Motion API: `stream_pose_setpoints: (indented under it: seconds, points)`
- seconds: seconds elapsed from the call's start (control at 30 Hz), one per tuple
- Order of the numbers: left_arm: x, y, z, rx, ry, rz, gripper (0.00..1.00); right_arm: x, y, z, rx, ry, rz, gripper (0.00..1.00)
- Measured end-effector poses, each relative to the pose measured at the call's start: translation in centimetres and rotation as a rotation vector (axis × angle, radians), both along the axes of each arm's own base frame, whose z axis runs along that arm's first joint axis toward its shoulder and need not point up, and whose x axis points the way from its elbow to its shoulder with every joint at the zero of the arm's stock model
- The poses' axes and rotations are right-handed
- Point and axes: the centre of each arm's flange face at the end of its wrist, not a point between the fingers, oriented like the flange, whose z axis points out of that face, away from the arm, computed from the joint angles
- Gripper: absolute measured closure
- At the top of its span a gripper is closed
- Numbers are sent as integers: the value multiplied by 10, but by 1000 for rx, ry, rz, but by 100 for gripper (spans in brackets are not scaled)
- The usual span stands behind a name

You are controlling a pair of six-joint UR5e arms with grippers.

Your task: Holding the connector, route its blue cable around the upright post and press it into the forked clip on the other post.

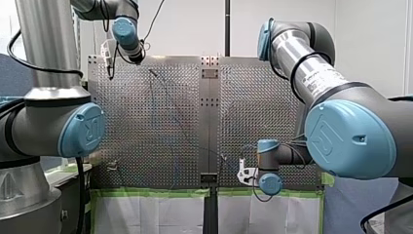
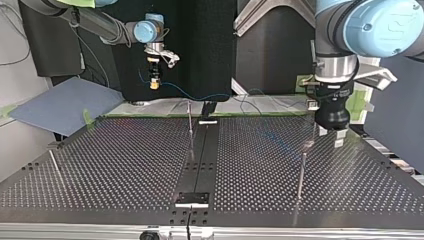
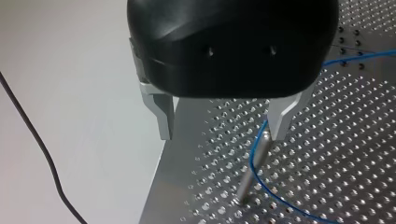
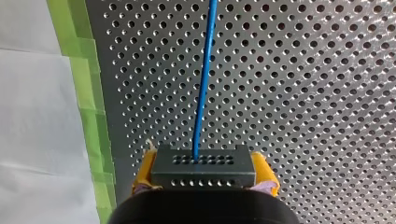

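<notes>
My right claw (image 4: pixel 204 171) pinches the connector (image 4: pixel 204 163) between its yellow pads (image 4: pixel 266 172). The blue cable (image 4: pixel 201 84) runs straight ahead of it over the table (image 4: pixel 303 93). My left claw (image 3: pixel 223 133) hangs spread above a post (image 3: pixel 252 172), and the cable bends just beside one finger (image 3: pixel 280 116). It is best to keep the pinch firm and the cable low and lightly taut, so it hugs the post under its tip rather than slipping over.
</notes>
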Motion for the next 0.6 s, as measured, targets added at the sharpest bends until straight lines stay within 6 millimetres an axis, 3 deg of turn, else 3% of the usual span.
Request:
stream_pose_setpoints:
  seconds: [0.6]
  points:
    - [35,-4,-12,88,-65,41,0,4,2,0,-2,-1,8,100]
